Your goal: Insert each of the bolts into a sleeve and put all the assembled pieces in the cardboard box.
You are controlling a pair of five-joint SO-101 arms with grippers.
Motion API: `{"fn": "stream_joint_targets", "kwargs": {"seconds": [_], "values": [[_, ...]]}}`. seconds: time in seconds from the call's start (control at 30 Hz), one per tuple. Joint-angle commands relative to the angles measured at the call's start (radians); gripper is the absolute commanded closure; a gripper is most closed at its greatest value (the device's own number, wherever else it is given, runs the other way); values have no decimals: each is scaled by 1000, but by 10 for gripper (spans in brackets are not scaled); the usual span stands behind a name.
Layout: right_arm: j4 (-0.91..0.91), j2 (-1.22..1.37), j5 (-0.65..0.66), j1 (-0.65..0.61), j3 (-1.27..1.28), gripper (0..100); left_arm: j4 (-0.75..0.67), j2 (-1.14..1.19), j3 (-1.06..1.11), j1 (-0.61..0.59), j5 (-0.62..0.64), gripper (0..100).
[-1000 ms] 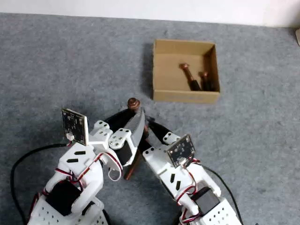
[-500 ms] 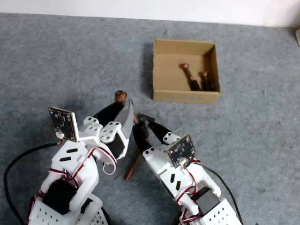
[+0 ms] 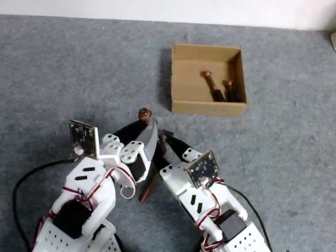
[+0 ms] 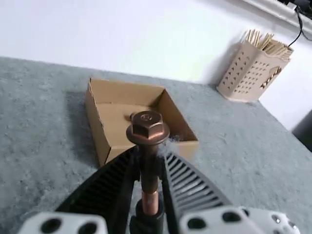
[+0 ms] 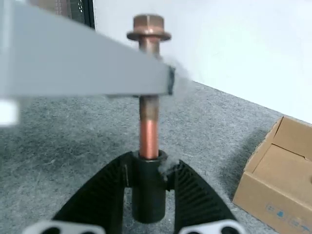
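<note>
In the left wrist view my left gripper [image 4: 147, 163] is shut on the shank of a copper bolt [image 4: 147, 141], hex head up. The bolt's lower end enters a black sleeve [image 5: 147, 192], and my right gripper [image 5: 147, 170] is shut on that sleeve. In the high view the left gripper [image 3: 146, 127] and the right gripper [image 3: 161, 143] meet in front of the cardboard box [image 3: 208, 108], with the bolt's head [image 3: 144, 114] above them. Two assembled pieces [image 3: 214, 88] lie in the box. The left gripper's finger [image 5: 87, 68] crosses the bolt in the right wrist view.
A copper rod-like piece [image 3: 148, 186] shows low between the two arms; I cannot tell whether it lies on the carpet. A perforated holder of wooden sticks [image 4: 253, 68] stands by the wall. Grey carpet spreads open to the left and right of the box.
The left arm swung away to the left with the bolt, then came back to the right beside the right gripper. The right arm has kept still.
</note>
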Motion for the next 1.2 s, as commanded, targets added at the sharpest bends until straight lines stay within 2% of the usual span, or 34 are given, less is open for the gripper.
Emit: {"fn": "stream_joint_targets", "kwargs": {"seconds": [0.0,0.3,0.57,0.63,0.8,0.87,1.0,1.17], "values": [[1,-22,-5,-2,107,995,-20,-1,-22,24,3,996],[1,-22,-5,5,105,995,-17,-10,90,18,-2,996],[1,-22,-5,28,99,995,-15,-10,105,15,-3,992],[1,-22,-5,28,99,995,-15,-10,105,15,-3,939],[1,-22,-5,27,99,995,21,-10,101,24,2,647],[1,-22,-5,25,99,995,54,-10,82,41,2,575],[1,-22,-5,25,99,995,112,-10,36,70,2,565],[1,-22,-5,25,105,995,117,-10,-21,104,2,565]]}}
